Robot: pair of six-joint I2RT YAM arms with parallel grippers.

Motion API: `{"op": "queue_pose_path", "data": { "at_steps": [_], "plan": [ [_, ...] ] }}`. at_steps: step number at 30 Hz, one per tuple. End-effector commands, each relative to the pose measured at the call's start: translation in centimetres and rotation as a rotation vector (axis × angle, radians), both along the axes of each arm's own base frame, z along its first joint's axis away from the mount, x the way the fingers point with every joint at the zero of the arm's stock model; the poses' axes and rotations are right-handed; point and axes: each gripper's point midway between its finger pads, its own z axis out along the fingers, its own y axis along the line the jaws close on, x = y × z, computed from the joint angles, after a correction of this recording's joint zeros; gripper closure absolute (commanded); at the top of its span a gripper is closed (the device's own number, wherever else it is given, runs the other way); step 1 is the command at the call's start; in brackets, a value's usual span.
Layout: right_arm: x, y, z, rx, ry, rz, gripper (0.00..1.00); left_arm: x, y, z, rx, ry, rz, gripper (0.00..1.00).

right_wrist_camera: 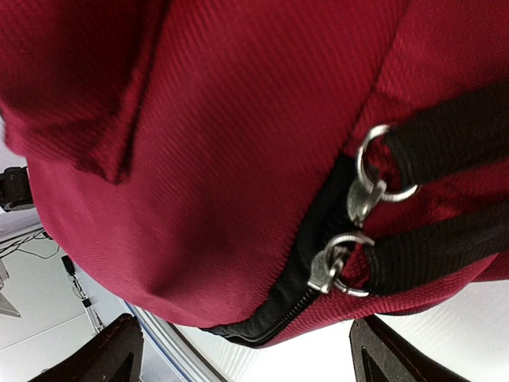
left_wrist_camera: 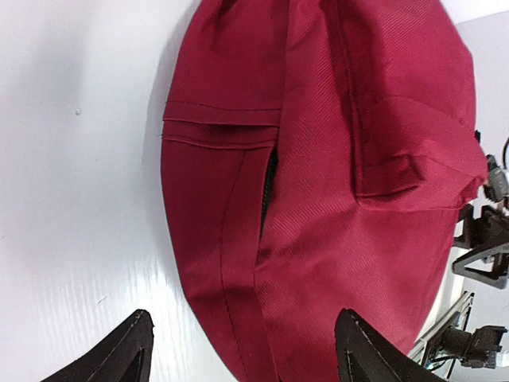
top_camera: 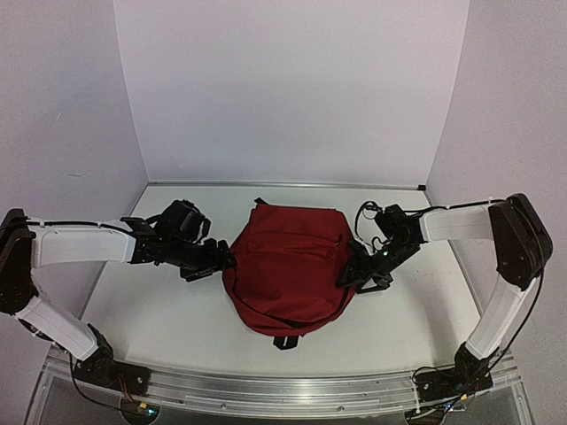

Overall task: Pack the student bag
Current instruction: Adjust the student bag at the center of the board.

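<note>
Between the two pincers, on the white surface (top_camera: 168,310), the student bag (top_camera: 288,266) was laid flat. The left pincer (top_camera: 215,261) was seen released, its fingers spread wide at the bag's side, one tip over the surface and the other over red fabric. The right pincer (top_camera: 356,276) was likewise released, nothing grasped; just ahead of it, two metal zip pulls (right_wrist_camera: 350,231) with black straps (right_wrist_camera: 445,143) were seen.

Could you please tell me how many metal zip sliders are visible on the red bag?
2. Both sit along the zip of the student bag, right wrist view: the upper slider and the lower slider beneath it, each carrying a black pull strap. Others may be hidden.
</note>
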Motion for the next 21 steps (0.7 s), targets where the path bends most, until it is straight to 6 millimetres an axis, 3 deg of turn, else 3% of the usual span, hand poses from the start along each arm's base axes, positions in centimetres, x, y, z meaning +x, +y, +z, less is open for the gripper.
{"op": "queue_pose_path", "data": {
  "at_steps": [1, 7, 11, 14, 15, 18, 21],
  "plan": [
    [1.3, 1.0, 1.0, 0.007, -0.096, -0.013, 0.12, 0.1, 0.1, -1.1, 0.037, 0.018, -0.002, 0.21],
    [2.2, 0.4, -1.2, -0.067, -0.082, -0.037, 0.20, 0.8, -2.6, -4.3, 0.007, 0.101, -0.051, 0.22],
    [2.5, 1.0, -0.3, -0.034, -0.081, -0.035, 0.56, 1.1, -4.3, -3.4, -0.090, 0.083, -0.077, 0.39],
    [3.2, 1.9, 2.9, 0.029, -0.134, -0.035, 0.89, 1.1, -5.1, -0.2, -0.155, 0.013, -0.102, 0.72],
    [3.6, 2.0, 4.5, 0.049, -0.170, -0.040, 0.96, 1.0, -5.2, 1.2, -0.175, -0.020, -0.113, 0.79],
    [5.1, 2.3, 10.3, 0.122, -0.296, -0.061, 1.00, 1.0, -5.0, 6.5, -0.228, -0.140, -0.126, 0.98],
    [6.3, 2.4, 17.2, 0.205, -0.440, -0.086, 1.00, 1.1, -4.0, 12.6, -0.244, -0.293, -0.138, 1.00]
  ]
}}
